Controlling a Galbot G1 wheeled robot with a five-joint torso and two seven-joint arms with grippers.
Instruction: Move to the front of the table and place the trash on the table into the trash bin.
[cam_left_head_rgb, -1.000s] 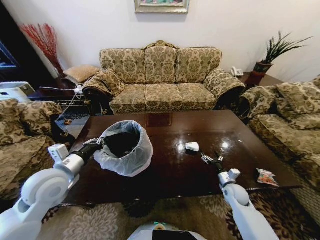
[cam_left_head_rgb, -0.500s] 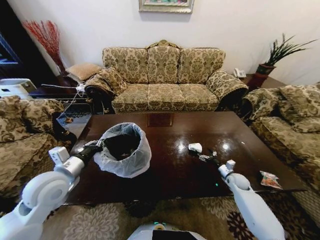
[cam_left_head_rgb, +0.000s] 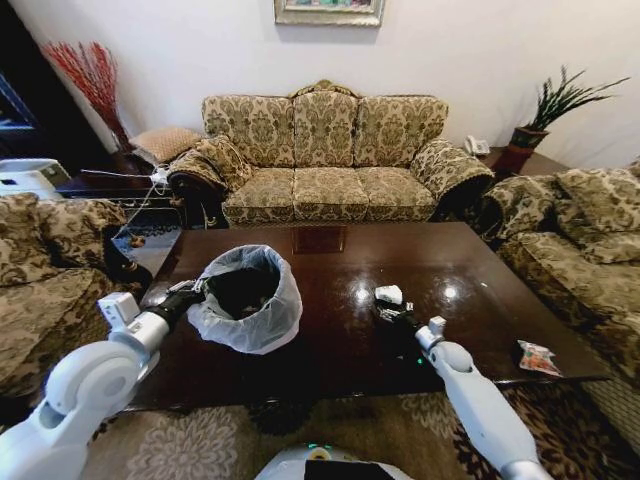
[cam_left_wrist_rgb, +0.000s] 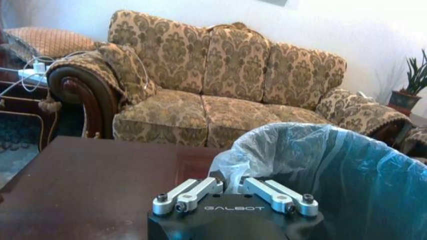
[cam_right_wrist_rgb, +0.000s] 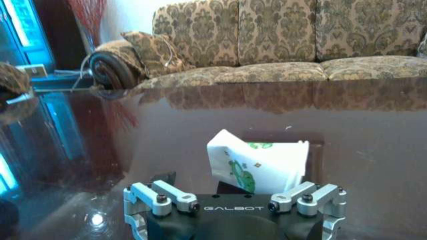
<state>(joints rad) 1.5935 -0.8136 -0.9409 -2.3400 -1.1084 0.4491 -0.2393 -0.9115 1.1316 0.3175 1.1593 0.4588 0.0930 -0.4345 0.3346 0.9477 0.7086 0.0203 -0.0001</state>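
Observation:
The trash bin (cam_left_head_rgb: 250, 300) stands on the left part of the dark table (cam_left_head_rgb: 480, 290), lined with a crinkled whitish bag (cam_left_wrist_rgb: 333, 165). My left gripper (cam_left_head_rgb: 192, 291) is shut on the bag's folded rim, and in the left wrist view its fingers (cam_left_wrist_rgb: 229, 181) pinch the plastic. A white wrapper with green print (cam_left_head_rgb: 388, 294) lies mid-table. My right gripper (cam_left_head_rgb: 393, 314) is just in front of it, low over the table. Seen from the right wrist, that gripper (cam_right_wrist_rgb: 235, 196) is open and the wrapper (cam_right_wrist_rgb: 260, 162) stands between its spread fingers. A colourful snack packet (cam_left_head_rgb: 536, 357) lies near the table's right front corner.
A patterned sofa (cam_left_head_rgb: 325, 160) stands behind the table, another sofa (cam_left_head_rgb: 590, 240) to the right and an armchair (cam_left_head_rgb: 40, 260) to the left. A potted plant (cam_left_head_rgb: 545, 110) is at the back right. A patterned rug (cam_left_head_rgb: 200, 440) lies under the table's front edge.
My right gripper has moved left and forward across the table, up to the white wrapper. The left gripper keeps its hold on the bin's rim. The camera shifted slightly.

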